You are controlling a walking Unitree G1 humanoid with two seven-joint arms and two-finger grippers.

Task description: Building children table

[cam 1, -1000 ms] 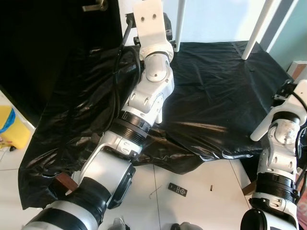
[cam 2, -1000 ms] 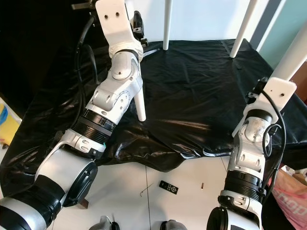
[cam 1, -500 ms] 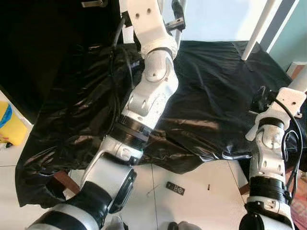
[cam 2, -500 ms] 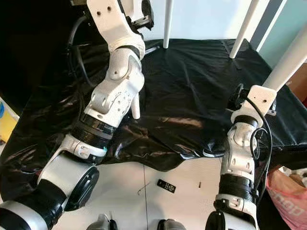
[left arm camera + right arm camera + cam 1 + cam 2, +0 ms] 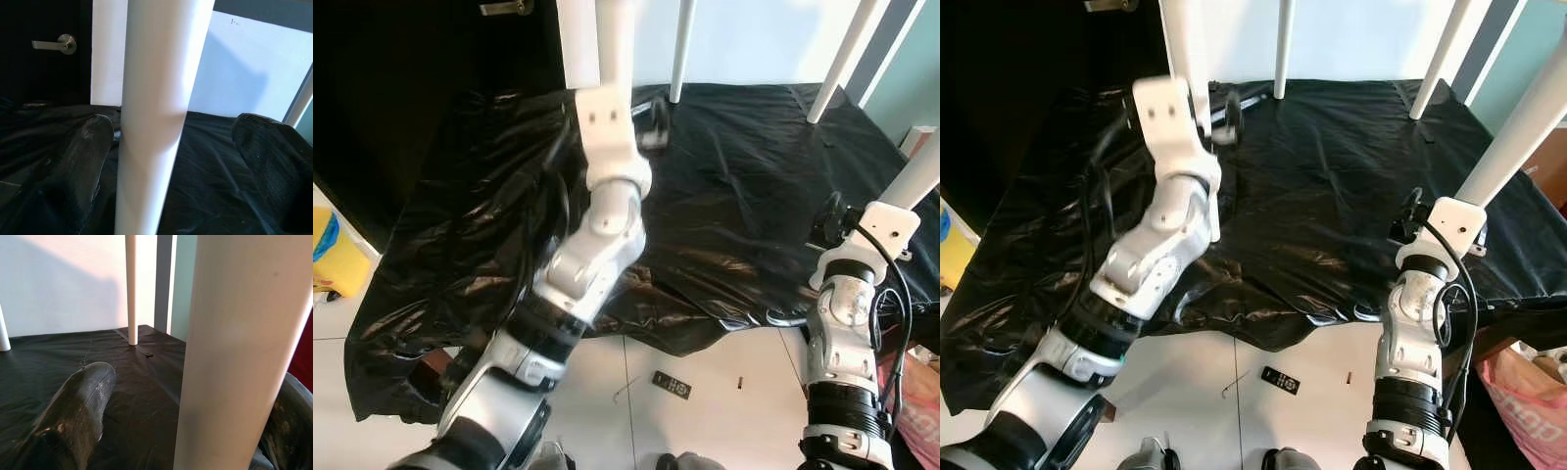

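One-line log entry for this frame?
left gripper: open around white leg | right gripper: open around second white leg | black sheet

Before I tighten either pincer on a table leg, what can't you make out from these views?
- Left pincer: a gap shows beside the near-left leg; whether the other finger touches is hidden by the leg.
- Right pincer: its far finger is hidden behind the near-right leg.
- Left arm is motion-blurred in the eye views.
- Leg tops are cut off by the frame edge.
- Tabletop is hidden under black plastic sheet.
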